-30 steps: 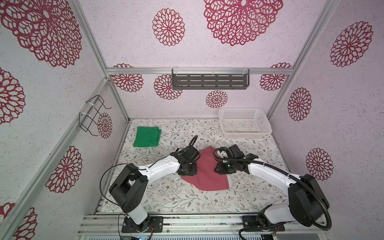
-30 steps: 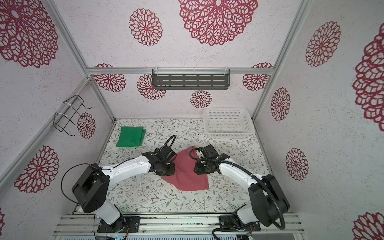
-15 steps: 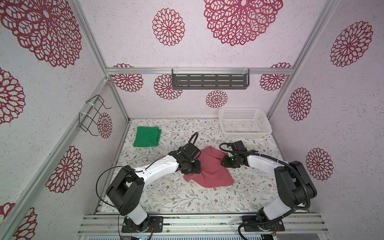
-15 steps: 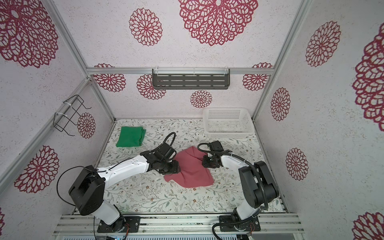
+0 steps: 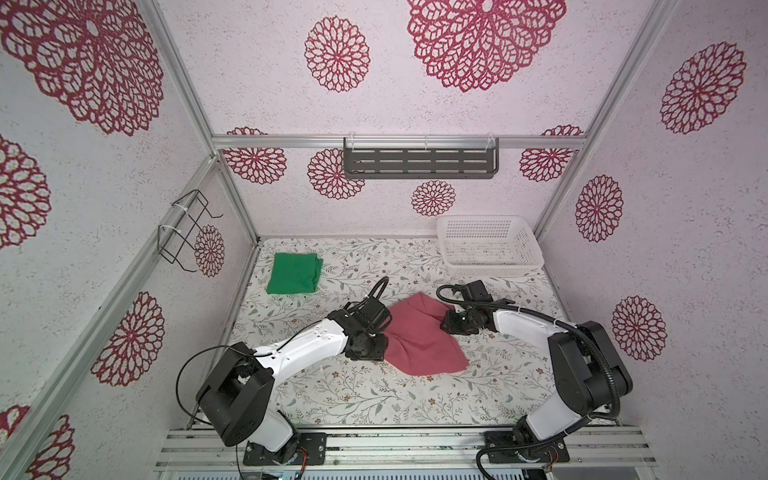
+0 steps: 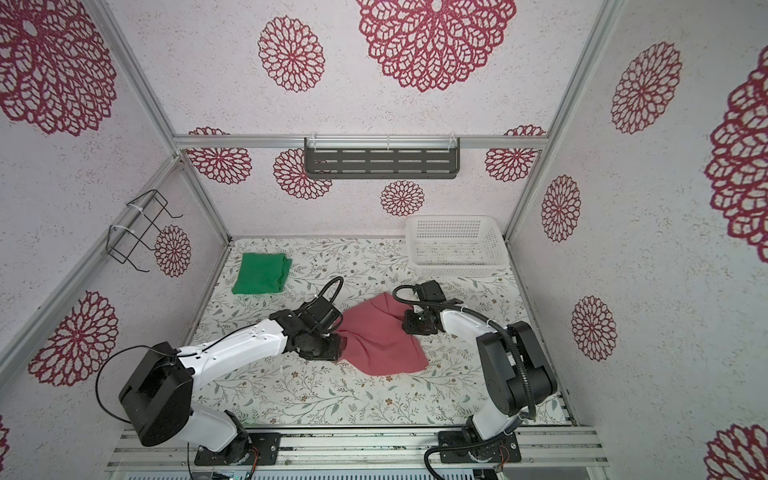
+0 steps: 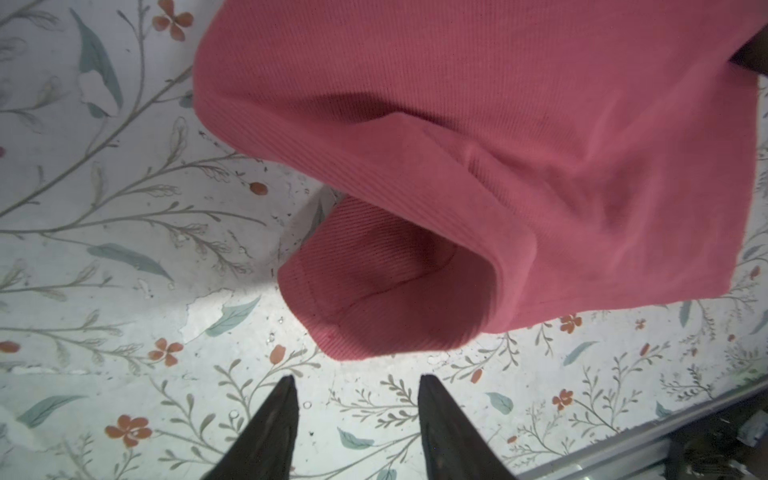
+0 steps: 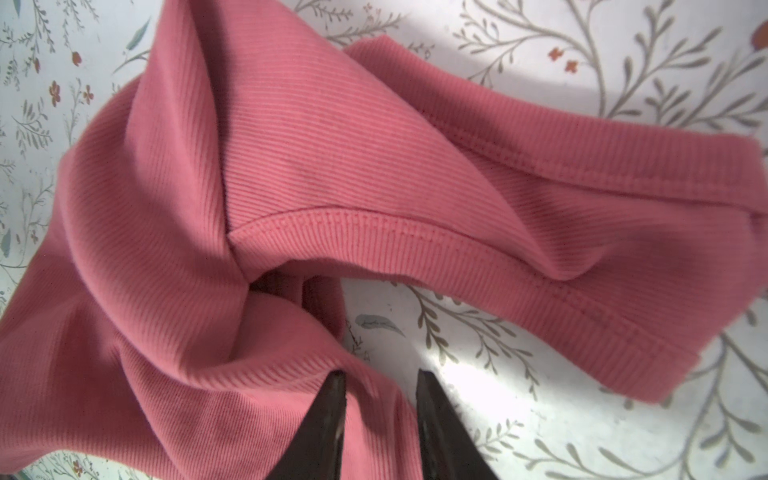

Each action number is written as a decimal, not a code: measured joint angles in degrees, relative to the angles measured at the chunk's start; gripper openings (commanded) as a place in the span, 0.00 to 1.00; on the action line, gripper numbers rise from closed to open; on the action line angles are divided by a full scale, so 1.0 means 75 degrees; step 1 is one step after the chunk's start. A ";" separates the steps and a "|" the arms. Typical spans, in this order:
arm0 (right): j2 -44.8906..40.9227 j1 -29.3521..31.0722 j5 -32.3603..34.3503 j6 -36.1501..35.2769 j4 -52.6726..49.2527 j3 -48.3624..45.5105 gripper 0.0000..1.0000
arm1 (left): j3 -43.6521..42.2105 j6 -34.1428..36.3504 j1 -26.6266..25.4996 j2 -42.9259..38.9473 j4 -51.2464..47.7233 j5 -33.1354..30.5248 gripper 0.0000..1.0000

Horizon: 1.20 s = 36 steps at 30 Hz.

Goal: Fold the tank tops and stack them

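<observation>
One red tank top (image 5: 419, 338) between left tool (image 7: 357, 378), right tool (image 8: 380, 374).

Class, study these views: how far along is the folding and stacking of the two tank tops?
Done: the green tank top lies folded at the far left of the table. In hand: the pinkish red tank top lies rumpled mid-table between the left gripper, jaws open short of its edge, and the right gripper, jaws apart over a fold. Left: folding it and stacking the two.
</observation>
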 measured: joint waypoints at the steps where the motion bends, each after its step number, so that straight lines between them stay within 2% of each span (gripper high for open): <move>1: 0.0000 0.0000 0.0000 0.0000 -0.0006 0.0000 0.32 | -0.0003 0.0017 0.0000 0.0079 0.0017 -0.0017 0.50; 7: 0.0000 0.0000 -0.0009 -0.0003 -0.0006 0.0000 0.32 | -0.0012 0.0166 0.0015 0.0589 0.0321 -0.0087 0.46; 12: -0.0023 0.0000 -0.0050 -0.0003 -0.0067 -0.0003 0.32 | -0.0009 0.0271 0.0067 0.0979 0.0580 -0.0105 0.34; 18: -0.0632 -0.0137 -0.0431 -0.0003 -0.0251 -0.0117 0.34 | 0.0015 0.0329 0.0152 0.1241 0.0801 -0.0015 0.24; 22: -0.1553 -0.0653 -0.0577 -0.0076 -0.0592 -0.0242 0.36 | 0.0023 0.0356 0.0166 0.1361 0.0912 0.0067 0.13; 25: -0.1982 -0.1070 -0.0580 -0.0256 -0.0863 -0.0425 0.41 | 0.0026 0.0344 0.0169 0.1425 0.0962 0.0111 0.00; 33: -0.1999 -0.1169 -0.0551 -0.0388 -0.1402 -0.1533 0.41 | 0.0087 0.0181 0.0356 0.1122 0.1061 0.0595 0.00; 35: -0.1999 -0.1067 -0.0597 -0.0338 -0.1384 -0.1740 0.37 | 0.0087 0.0047 0.0519 0.0714 0.1113 0.0784 0.00; 36: -0.1999 -0.0997 -0.0609 -0.0312 -0.1367 -0.1807 0.31 | 0.0087 -0.0020 0.0615 0.0481 0.1166 0.0889 0.00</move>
